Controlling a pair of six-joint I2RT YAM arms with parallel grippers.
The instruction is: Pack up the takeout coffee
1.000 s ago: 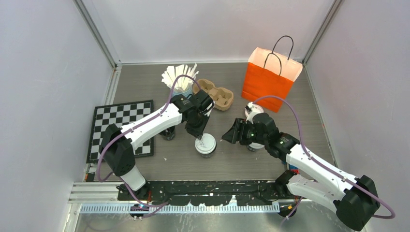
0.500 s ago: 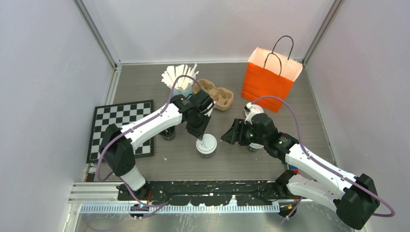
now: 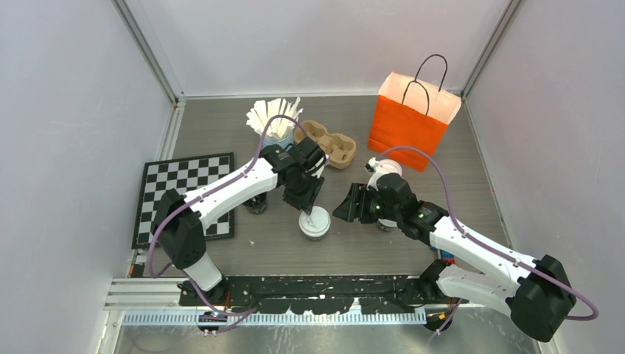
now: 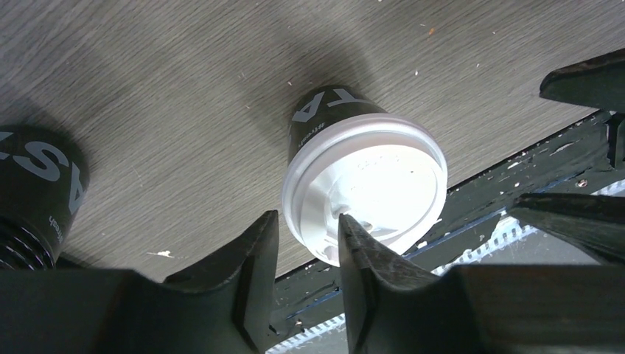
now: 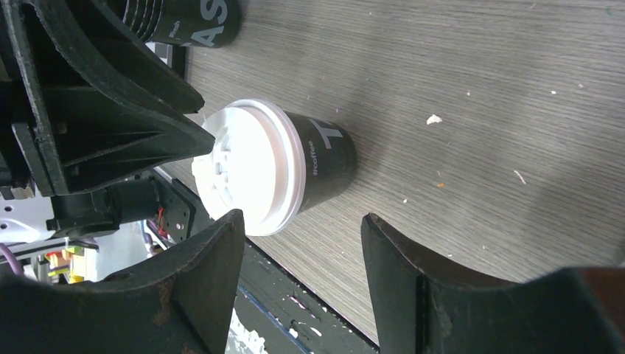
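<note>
**A:** How does the left gripper [image 4: 306, 221] stand?

**B:** It points down with its jaws a narrow way apart. Nothing is between them; only background shows through the gap. In the wrist view one fingertip [image 4: 354, 243] overlaps the rim of the white lid, but I cannot tell whether it touches.

**A:** And the coffee?

**B:** The lidded cup [image 3: 315, 223] stands upright on the table [image 3: 442, 184], just at that gripper's 6 o'clock in the overhead view. A second dark cup [image 3: 256, 204] is at the lidded cup's 9 o'clock, largely hidden under the left arm.

**A:** The right gripper [image 3: 340, 209]?

**B:** It is at the lidded cup's 3 o'clock, near it but apart. Its jaws are spread wide and hold nothing, and they face the cup.

**A:** Farther out?

**B:** From the lidded cup, a cardboard carrier [image 3: 333, 147] lies at 12 o'clock. A light-blue cup of white sticks [image 3: 273, 122] is at 11. The orange bag [image 3: 407, 133] stands upright between 1 and 2, and a chessboard [image 3: 184, 188] lies at 9.
</note>
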